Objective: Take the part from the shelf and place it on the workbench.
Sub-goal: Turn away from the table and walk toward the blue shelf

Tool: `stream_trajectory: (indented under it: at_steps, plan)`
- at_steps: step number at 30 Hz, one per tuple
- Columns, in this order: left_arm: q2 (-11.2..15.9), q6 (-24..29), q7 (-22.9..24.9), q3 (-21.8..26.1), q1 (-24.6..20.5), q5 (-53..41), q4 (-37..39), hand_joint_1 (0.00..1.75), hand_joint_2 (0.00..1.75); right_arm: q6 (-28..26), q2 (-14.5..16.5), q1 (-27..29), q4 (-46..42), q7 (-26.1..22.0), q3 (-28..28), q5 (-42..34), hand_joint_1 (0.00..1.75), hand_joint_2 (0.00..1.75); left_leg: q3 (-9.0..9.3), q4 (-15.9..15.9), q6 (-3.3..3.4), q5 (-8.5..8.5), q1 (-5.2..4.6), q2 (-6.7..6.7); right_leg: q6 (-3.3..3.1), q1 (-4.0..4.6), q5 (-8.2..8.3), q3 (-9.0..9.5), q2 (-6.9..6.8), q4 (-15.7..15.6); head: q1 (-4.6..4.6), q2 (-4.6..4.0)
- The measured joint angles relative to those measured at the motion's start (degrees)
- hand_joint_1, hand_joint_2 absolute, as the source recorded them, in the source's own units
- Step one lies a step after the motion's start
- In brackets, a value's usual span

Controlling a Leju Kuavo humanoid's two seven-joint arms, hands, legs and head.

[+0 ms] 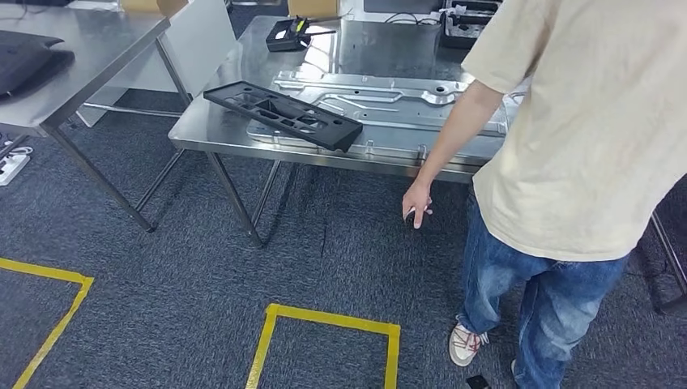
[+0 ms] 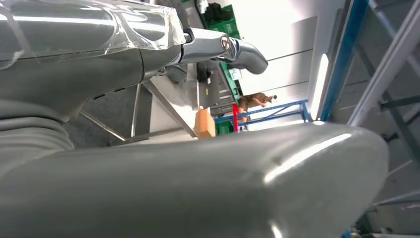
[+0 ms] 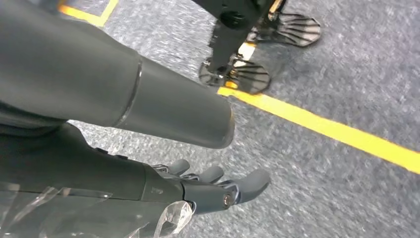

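Our black plastic part (image 1: 282, 114) lies flat on the steel workbench (image 1: 212, 131) atop a stamped metal panel (image 1: 389, 105), a person (image 1: 567, 154) standing beside it, while our right hand (image 3: 218, 186) hangs empty, fingers apart, above grey carpet (image 3: 322, 188); we cannot tell how our left hand (image 2: 218, 47) lies.

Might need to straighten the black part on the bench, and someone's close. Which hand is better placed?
Left, probably. The black part lies left of centre on the workbench, while a person stands at its right end. The right hand hangs empty over the carpet.
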Motion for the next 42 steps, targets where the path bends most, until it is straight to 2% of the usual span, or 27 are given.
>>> stream_trajectory:
  at_steps: [2, 4, 5, 7, 8, 9, 11, 13, 15, 16, 19, 20, 21, 22, 24, 25, 27, 28, 30, 32, 34, 35, 36, 38, 39, 40, 42]
  plan:
    - [-0.1, 0.01, 0.01, -0.38, 0.06, -0.18, -0.42, 0.0, 0.0, 0.0, -0.02, 0.02, 0.01, 0.08, -0.06, -0.23, 0.0, 0.0, -1.37, 3.78, -0.71, -4.4, 0.28, -0.15, -0.76, -0.17, 1.31, -1.31, -0.2, -0.05, -0.11, 0.0]
    - [-0.18, 0.02, 0.01, -0.75, 0.08, -0.26, -0.73, 0.0, 0.0, 0.0, -0.07, 0.05, 0.02, 0.1, -0.11, -0.47, 0.0, 0.0, -3.19, 11.36, -1.33, -10.14, 0.51, -0.18, -1.05, -0.16, 2.62, -2.94, -0.3, -0.01, -0.2, 0.0]
    - [-0.24, 0.04, 0.01, -0.94, 0.1, -0.31, -0.81, 0.0, 0.0, 0.0, -0.07, 0.06, 0.02, 0.09, -0.14, -0.6, 0.0, 0.0, -3.69, 14.82, -1.49, -11.57, 0.61, -0.18, -1.03, -0.16, 3.25, -3.8, -0.32, 0.01, -0.21, 0.0]
    - [-0.4, 0.1, 0.01, -1.33, 0.11, -0.51, -0.95, 0.0, 0.0, 0.0, -0.08, 0.08, 0.02, 0.09, -0.27, -0.81, 0.0, 0.0, -2.4, 16.96, -1.52, -10.31, 0.72, -0.18, -0.91, -0.17, 4.55, -5.52, -0.32, 0.04, -0.21, 0.0]
    - [-0.44, 0.14, 0.0, -1.52, 0.09, -0.64, -1.12, 0.0, 0.0, 0.0, -0.08, 0.1, 0.02, 0.08, -0.38, -0.9, 0.0, 0.0, -0.18, 14.72, -1.36, -8.51, 0.74, -0.19, -0.78, -0.17, 5.19, -6.31, -0.29, 0.05, -0.21, 0.0]
    - [-0.47, 0.17, -0.01, -1.67, 0.06, -0.78, -1.38, 0.0, 0.0, 0.0, -0.08, 0.09, 0.02, 0.07, -0.49, -0.96, 0.0, 0.0, 2.98, 10.69, -1.1, -7.12, 0.72, -0.21, -0.62, -0.17, 5.81, -6.97, -0.26, 0.05, -0.21, 0.0]
    - [-0.46, 0.22, -0.02, -1.82, -0.08, -0.97, -2.02, 0.0, 0.0, 0.0, -0.04, 0.09, 0.0, 0.04, -0.63, -1.0, 0.0, 0.0, 9.54, 0.86, -0.34, -7.18, 0.35, -0.26, -0.1, -0.1, 6.87, -7.77, -0.19, 0.06, -0.19, 0.0]
    - [-0.47, 0.27, -0.04, -1.9, -0.15, -1.05, -2.43, 0.0, 0.0, 0.0, -0.02, 0.15, 0.01, 0.03, -0.71, -1.01, 0.0, 0.0, 12.12, -3.95, 0.29, -8.22, -0.2, -0.27, 0.64, -0.16, 7.93, -8.09, -0.2, -0.16, -0.14, 0.0]
    - [-0.55, 0.28, -0.04, -2.13, -0.15, -1.18, -2.76, 0.0, 0.0, 0.0, -0.04, 0.27, 0.02, 0.08, -0.8, -1.04, 0.0, 0.0, 11.25, -4.49, 0.88, -7.2, -0.2, -0.21, 1.37, -0.19, 8.22, -8.65, -0.17, -0.16, -0.09, 0.0]
    - [-0.6, 0.27, -0.03, -2.26, -0.18, -1.41, -2.99, 0.0, 0.0, 0.01, -0.02, 0.31, 0.02, 0.11, -0.83, -1.05, 0.0, 0.0, 10.64, -4.65, 1.32, -6.5, -0.11, -0.16, 1.63, -0.16, 6.89, -9.24, -0.13, 0.77, -0.01, 0.0]
    - [-0.88, 0.25, -0.02, -2.65, -0.25, -2.27, -3.55, 0.0, 0.0, 0.03, 0.05, 0.39, 0.02, 0.24, -0.86, -1.07, 0.0, 0.0, 8.41, -4.73, 2.35, -4.45, -0.2, -0.12, 1.9, -0.14, -2.0, -12.14, -0.1, 10.38, 0.33, 0.0]
    - [-1.01, 0.25, -0.02, -2.78, -0.24, -2.44, -3.65, 0.0, 0.0, 0.03, 0.08, 0.42, 0.02, 0.26, -0.86, -1.07, 0.0, 0.0, 7.6, -4.64, 2.43, -3.81, -0.32, -0.12, 1.94, -0.14, -3.79, -12.83, -0.1, 14.38, 0.37, 0.0]
    - [-1.13, 0.25, -0.02, -2.93, -0.24, -2.53, -3.72, 0.0, 0.0, 0.03, 0.13, 0.43, 0.02, 0.27, -0.86, -1.07, 0.0, 0.0, 6.75, -4.47, 2.39, -3.23, -0.41, -0.12, 1.98, -0.14, -3.93, -12.93, -0.1, 17.2, 0.38, 0.0]
    - [-1.25, 0.25, -0.02, -3.08, -0.24, -2.62, -3.75, 0.0, 0.0, 0.03, 0.16, 0.41, 0.02, 0.27, -0.86, -1.07, 0.0, 0.0, 5.9, -4.21, 2.31, -2.73, -0.48, -0.12, 1.98, -0.15, -2.66, -12.19, -0.1, 18.16, 0.39, 0.0]
    - [-1.38, 0.25, -0.01, -3.39, -0.25, -2.72, -3.78, 0.0, 0.0, 0.03, 0.21, 0.37, 0.02, 0.26, -0.86, -1.07, 0.0, 0.0, 4.31, -3.38, 2.04, -2.0, -0.5, -0.1, 1.87, -0.16, 0.96, -7.72, -0.11, 13.67, 0.39, 0.0]
    - [-1.41, 0.25, 0.01, -3.5, -0.26, -2.76, -3.88, 0.0, 0.0, 0.02, 0.22, 0.32, 0.02, 0.25, -0.86, -1.07, 0.0, 0.0, 3.59, -2.8, 1.87, -1.77, -0.57, -0.09, 1.77, -0.1, 1.51, -4.44, -0.11, 9.13, 0.4, 0.0]
    - [-1.43, 0.25, 0.02, -3.64, -0.35, -2.84, -4.12, 0.0, 0.0, 0.02, 0.27, 0.25, 0.02, 0.2, -0.89, -1.06, 0.0, 0.0, 2.54, -1.79, 1.38, -1.24, -0.67, -0.01, 1.38, 0.08, 0.31, 0.55, -0.09, 1.25, 0.37, 0.0]
    - [-1.44, 0.25, 0.02, -3.66, -0.44, -2.86, -4.23, 0.0, 0.0, 0.02, 0.32, 0.19, 0.02, 0.16, -0.91, -1.06, 0.0, 0.0, 2.15, -1.52, 1.11, -0.85, -0.73, 0.04, 1.12, 0.22, -0.44, 1.51, -0.06, -0.71, 0.34, 0.0]
    - [-1.45, 0.24, 0.02, -3.77, -0.6, -2.87, -4.31, 0.0, 0.0, 0.02, 0.57, 0.21, 0.02, 0.12, -0.92, -1.06, 0.0, 0.0, 1.49, -1.21, 0.5, -0.34, -0.62, 0.02, 0.31, 0.13, -0.22, 1.0, -0.1, -1.31, 0.36, 0.0]
    - [-1.49, 0.24, 0.02, -3.89, -0.63, -2.87, -4.35, 0.0, 0.0, 0.02, 0.81, 0.27, 0.02, 0.13, -0.94, -1.07, 0.0, 0.0, 0.29, 1.4, -0.25, -3.41, -0.38, -0.11, -0.61, -0.11, 0.84, -0.1, -0.36, -1.33, 0.22, 0.0]
    - [-1.59, 0.25, 0.03, -4.03, -0.66, -2.85, -4.42, 0.0, 0.0, 0.01, 0.91, 0.29, 0.02, 0.15, -0.97, -1.08, 0.0, 0.0, -1.45, 8.06, -1.07, -9.49, 0.01, -0.18, -1.07, -0.16, 2.01, -1.48, -0.6, -1.3, 0.04, 0.0]
    - [-1.67, 0.25, 0.05, -4.14, -0.67, -2.84, -4.46, 0.0, 0.0, 0.0, 0.92, 0.31, 0.02, 0.16, -0.99, -1.09, 0.0, 0.0, -2.08, 11.79, -1.38, -11.67, 0.22, -0.18, -1.13, -0.15, 2.62, -2.27, -0.65, -1.25, 0.02, 0.0]
    - [-1.78, 0.24, 0.08, -4.28, -0.66, -2.82, -4.49, 0.0, 0.0, 0.0, 0.92, 0.32, 0.02, 0.15, -1.02, -1.12, 0.0, 0.0, -2.27, 14.55, -1.62, -12.51, 0.4, -0.18, -1.12, -0.14, 3.2, -3.06, -0.66, -1.19, 0.01, 0.0]
    - [-2.0, 0.24, 0.13, -4.62, -0.68, -2.81, -4.49, 0.0, 0.0, 0.0, 0.97, 0.3, 0.02, 0.12, -1.07, -1.16, 0.0, 0.0, -0.44, 15.11, -1.77, -10.32, 0.61, -0.19, -1.0, -0.16, 4.37, -4.75, -0.66, -1.05, 0.01, 0.0]
    - [-2.07, 0.24, 0.13, -4.77, -0.7, -2.81, -4.51, 0.0, 0.0, 0.0, 1.02, 0.3, 0.02, 0.12, -1.09, -1.17, 0.0, 0.0, 1.61, 12.76, -1.67, -8.5, 0.65, -0.19, -0.88, -0.16, 4.94, -5.51, -0.62, -1.01, 0.01, 0.0]
    - [-2.1, 0.25, 0.13, -4.88, -0.75, -2.81, -4.55, 0.0, 0.0, 0.0, 1.08, 0.29, 0.02, 0.11, -1.09, -1.17, 0.0, 0.0, 4.4, 8.99, -1.47, -7.0, 0.65, -0.22, -0.73, -0.16, 5.5, -6.15, -0.57, -0.99, 0.01, 0.0]
    - [-2.08, 0.24, 0.08, -4.95, -0.97, -2.74, -4.73, 0.0, 0.0, 0.0, 1.19, 0.28, 0.0, 0.1, -1.1, -1.2, 0.0, 0.0, 10.21, 0.05, -0.81, -7.01, 0.35, -0.32, -0.21, -0.1, 6.51, -6.91, -0.5, -1.0, 0.0, 0.0]
